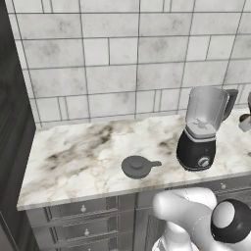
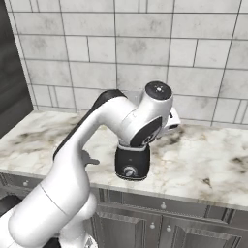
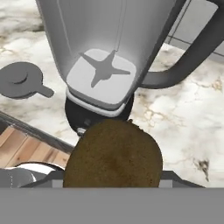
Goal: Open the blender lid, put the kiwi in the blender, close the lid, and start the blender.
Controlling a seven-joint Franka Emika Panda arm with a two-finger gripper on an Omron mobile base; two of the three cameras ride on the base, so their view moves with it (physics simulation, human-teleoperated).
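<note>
Hand view looked down into the open jar of the blender (image 3: 105, 65), blades visible at the bottom, lid absent from the rim. Directly below the lens, and just short of the jar mouth, sat the kiwi (image 3: 113, 155), clamped in the pincer; finger tips hidden behind the fruit, grip judged from the fruit riding with the hand and the jaws being held wide apart by it.

Left of the blender, flat on the worktop (image 1: 78, 157) and well apart from the base, lay the blender lid (image 1: 138, 166), knob up, tab pointing toward the blender.

Handling, as judgement:
- Kiwi: light, slightly soft, fuzzy skin offering fair friction; oval form liable to roll or pivot between flat fingers. Best held across the short axis, with modest force to avoid bruising.
- Lid: light, stiff, thin; centre knob judged the proper grasp point, the flat edge being too low to pinch.
- Jar: clear, rigid; a knock at the rim likely to tip or shift the blender.

Clearance:
- Jar mouth wide against the fruit, ample margin for a drop from above.
- Side handle (image 3: 188, 65) projected on the far side of the blender from the lid; to be avoided on descent.
- Front edge of the worktop just ahead of the blender base; tiled wall (image 1: 122, 54) close behind the blender; open marble beside the lid.
</note>
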